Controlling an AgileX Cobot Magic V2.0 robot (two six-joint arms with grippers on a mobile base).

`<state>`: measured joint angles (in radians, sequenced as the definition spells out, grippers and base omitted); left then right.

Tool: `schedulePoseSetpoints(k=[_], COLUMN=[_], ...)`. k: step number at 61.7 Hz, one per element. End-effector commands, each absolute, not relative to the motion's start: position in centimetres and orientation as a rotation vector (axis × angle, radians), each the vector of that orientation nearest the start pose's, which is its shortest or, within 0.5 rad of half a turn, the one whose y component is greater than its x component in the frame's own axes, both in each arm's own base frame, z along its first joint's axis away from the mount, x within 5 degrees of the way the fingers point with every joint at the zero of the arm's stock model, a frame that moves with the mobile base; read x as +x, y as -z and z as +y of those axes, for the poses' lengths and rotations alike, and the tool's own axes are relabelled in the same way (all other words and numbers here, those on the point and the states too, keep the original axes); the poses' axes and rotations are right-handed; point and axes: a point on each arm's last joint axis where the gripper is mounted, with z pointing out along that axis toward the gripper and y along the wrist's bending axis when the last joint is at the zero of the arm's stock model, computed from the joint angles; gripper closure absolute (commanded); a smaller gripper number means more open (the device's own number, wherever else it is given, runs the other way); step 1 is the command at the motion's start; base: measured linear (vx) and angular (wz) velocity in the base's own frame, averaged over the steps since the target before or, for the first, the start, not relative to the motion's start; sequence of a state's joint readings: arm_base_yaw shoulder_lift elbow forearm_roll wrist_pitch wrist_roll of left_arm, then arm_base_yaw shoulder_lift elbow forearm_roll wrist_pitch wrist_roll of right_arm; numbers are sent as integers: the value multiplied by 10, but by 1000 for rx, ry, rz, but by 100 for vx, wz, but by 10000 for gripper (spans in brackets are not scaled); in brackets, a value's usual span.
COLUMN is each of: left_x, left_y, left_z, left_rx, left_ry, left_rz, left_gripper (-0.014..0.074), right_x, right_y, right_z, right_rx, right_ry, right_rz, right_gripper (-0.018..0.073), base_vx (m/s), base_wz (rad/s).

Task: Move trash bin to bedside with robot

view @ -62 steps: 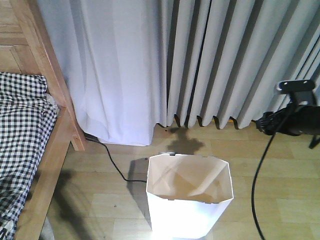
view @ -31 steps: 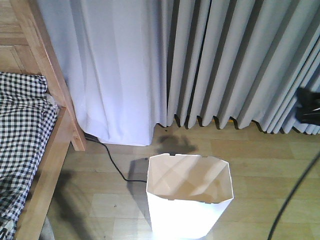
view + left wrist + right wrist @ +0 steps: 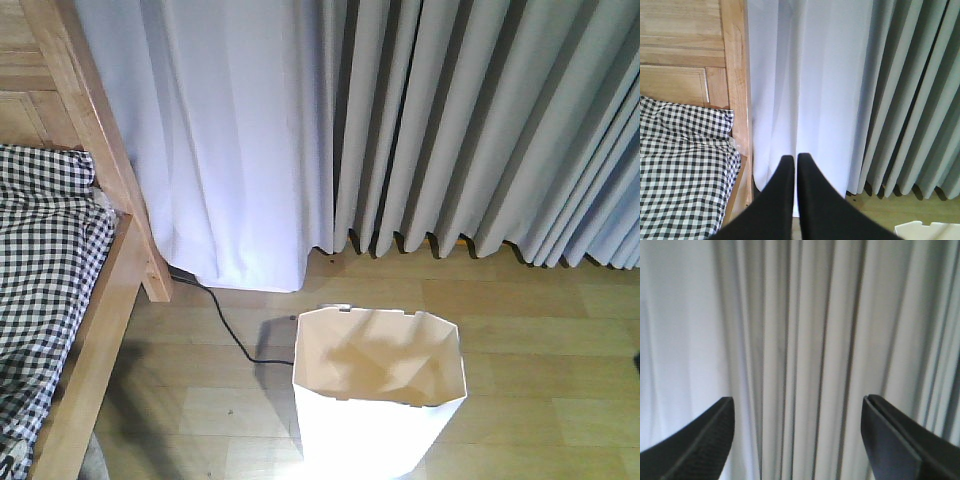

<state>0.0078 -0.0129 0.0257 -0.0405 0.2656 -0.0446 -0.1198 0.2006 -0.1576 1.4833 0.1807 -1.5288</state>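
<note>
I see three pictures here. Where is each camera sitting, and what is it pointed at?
Front-facing view: high up, looking down at the trash bin, bed and curtains; none of the robot shows.
Left wrist view: behind the left end effector, jaws shut, facing the bed and curtains.
Right wrist view: behind the right end effector, jaws wide open, facing only curtains.
Shared: front and left views both show bed, bin and curtains.

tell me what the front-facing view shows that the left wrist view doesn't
Only the front-facing view shows the open inside of the trash bin, the black cable running to it on the wooden floor, and neither gripper. Only the left wrist view shows the left gripper, shut and empty. Both show the bed with checked bedding, the white curtain and the grey curtain.
</note>
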Motion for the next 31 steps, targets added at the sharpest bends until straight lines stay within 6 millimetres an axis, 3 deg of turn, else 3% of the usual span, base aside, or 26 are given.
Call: schedulePoseSetpoints(k=[1,7,18,31], left_x=[55,55,55,55], left_y=[-184,-184,-184,-184], left_z=[0,0,0,0], left_rx=[-80,-80,-80,-80], left_ry=[72,72,72,72], left_rz=[1689,1689,1689,1689], left_gripper=[602,602,602,602], right_x=[65,61,61,61], right_y=[-261,-261,-260,-260], right_z=[7,8,8,7], right_rx=[-87,-91,-89,-86], right_ry=[13,20,19,21], right_rz=[1479,1456,1457,1456], right_gripper=[75,191,576,569], base_vx=[0,0,0,0], base_wz=[0,0,0,0])
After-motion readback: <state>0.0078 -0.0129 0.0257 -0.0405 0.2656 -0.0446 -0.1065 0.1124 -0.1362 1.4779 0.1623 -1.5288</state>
